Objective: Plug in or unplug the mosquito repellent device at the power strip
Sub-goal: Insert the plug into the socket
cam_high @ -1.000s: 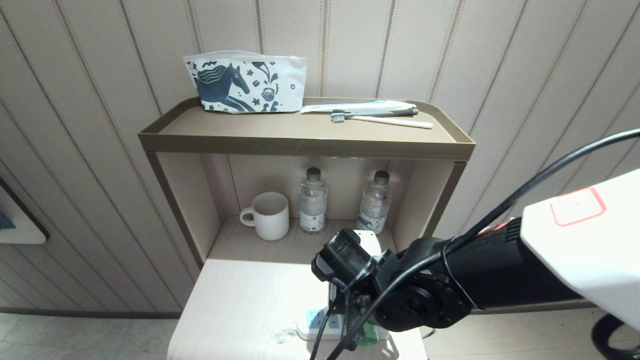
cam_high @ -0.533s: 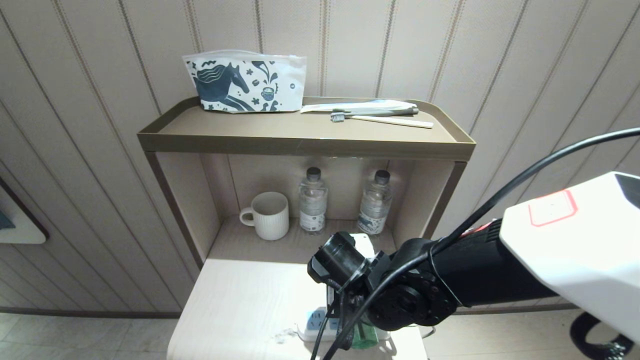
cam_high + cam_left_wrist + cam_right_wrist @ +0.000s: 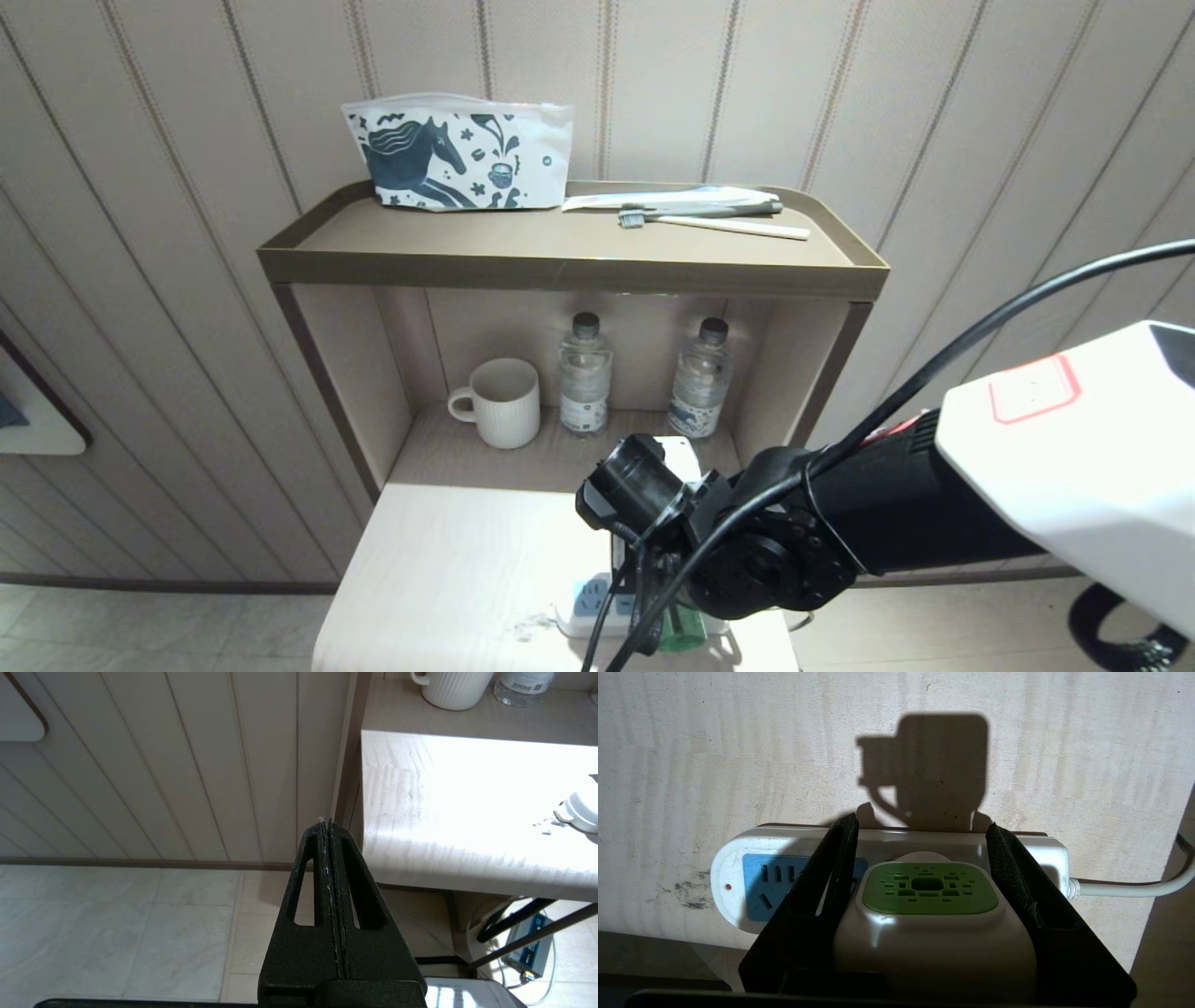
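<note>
Device [image 3: 927, 924] between right gripper [image 3: 922, 858] fingers, half-hidden in head view

My head view is evenly lit and sharp, though the wall panels [image 3: 140, 233] bow toward the frame edges. The tabletop [image 3: 467, 788] washes out to near white at the right of the left wrist view. In the right wrist view, light from behind throws a hard dark shadow [image 3: 931, 770] across the upper centre; the lower corners go dim.
</note>
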Motion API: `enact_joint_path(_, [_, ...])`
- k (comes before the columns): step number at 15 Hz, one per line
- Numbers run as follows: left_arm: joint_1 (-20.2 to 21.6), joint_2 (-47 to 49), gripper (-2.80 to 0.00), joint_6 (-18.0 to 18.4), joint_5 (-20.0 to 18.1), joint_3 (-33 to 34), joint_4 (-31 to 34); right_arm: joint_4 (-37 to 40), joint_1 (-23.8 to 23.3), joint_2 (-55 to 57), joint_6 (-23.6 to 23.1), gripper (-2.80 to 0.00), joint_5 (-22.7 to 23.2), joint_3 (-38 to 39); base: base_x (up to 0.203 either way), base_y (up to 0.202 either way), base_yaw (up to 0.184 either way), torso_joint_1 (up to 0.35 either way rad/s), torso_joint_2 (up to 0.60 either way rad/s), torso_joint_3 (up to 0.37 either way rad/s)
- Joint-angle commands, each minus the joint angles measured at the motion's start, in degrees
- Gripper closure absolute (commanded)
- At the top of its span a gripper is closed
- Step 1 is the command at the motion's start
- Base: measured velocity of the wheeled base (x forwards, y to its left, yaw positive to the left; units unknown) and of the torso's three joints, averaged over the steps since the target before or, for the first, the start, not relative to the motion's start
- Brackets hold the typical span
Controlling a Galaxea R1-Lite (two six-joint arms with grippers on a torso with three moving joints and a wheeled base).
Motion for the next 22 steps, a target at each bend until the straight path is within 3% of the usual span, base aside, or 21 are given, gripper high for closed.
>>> enact_joint_path(1, [0.0,0.08,0.0,0.02,0.04,0.0,0.09,0.07,-0.02,-0.35,0.3,0.0,-0.37,0.08,0.0,0.0,0.0,0.0,0.0,0.0])
enact_joint_path(2, [0.0,0.08,0.0,0.02,0.04,0.0,0.09,0.07,-0.02,-0.48,0.3,-2.8,-0.46,0.09,0.0,0.0,0.0,0.0,0.0,0.0])
enact_joint_path(14, [0.0,0.08,0.0,0.02,0.04,0.0,0.09,-0.02,0.28,-6.82,0.44,-2.8,-3.15,0.39,0.0,0.0,0.0,0.0,0.0,0.0])
enact_joint_path(22, [0.0,0.08,0.0,0.02,0.04,0.0,0.09,-2.31,1.39,-10.96,-2.37,-2.8,-3.29,-0.09,0.0,0.0,0.0,0.0,0.0,0.0])
